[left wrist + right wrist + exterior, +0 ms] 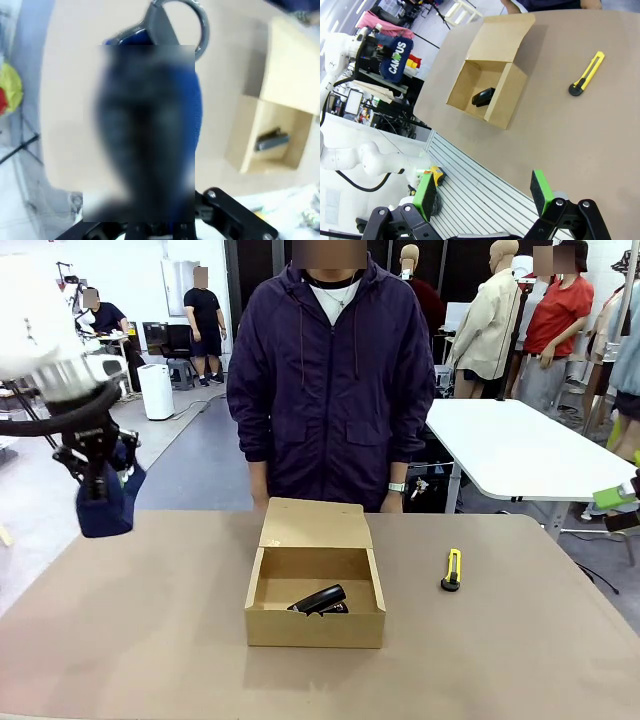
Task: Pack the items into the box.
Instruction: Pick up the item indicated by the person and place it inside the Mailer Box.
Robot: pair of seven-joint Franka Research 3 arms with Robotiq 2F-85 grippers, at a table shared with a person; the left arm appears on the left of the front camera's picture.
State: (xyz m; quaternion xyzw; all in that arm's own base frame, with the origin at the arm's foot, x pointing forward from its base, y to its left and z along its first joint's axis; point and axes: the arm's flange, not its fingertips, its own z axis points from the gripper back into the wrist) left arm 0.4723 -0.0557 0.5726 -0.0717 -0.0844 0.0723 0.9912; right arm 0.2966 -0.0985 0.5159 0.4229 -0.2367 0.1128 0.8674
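Navy pouch [105, 508] hangs clamped in left gripper [102, 478].

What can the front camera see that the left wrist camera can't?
Front, not left wrist: the yellow knife lying right of the box. Left wrist, not front: the grey ring on the navy pouch. Both: the open box with the black stapler inside, and the pouch gripped by the left tool.

White "CAMPUS" lettering, sideways, on navy pouch [396, 57]
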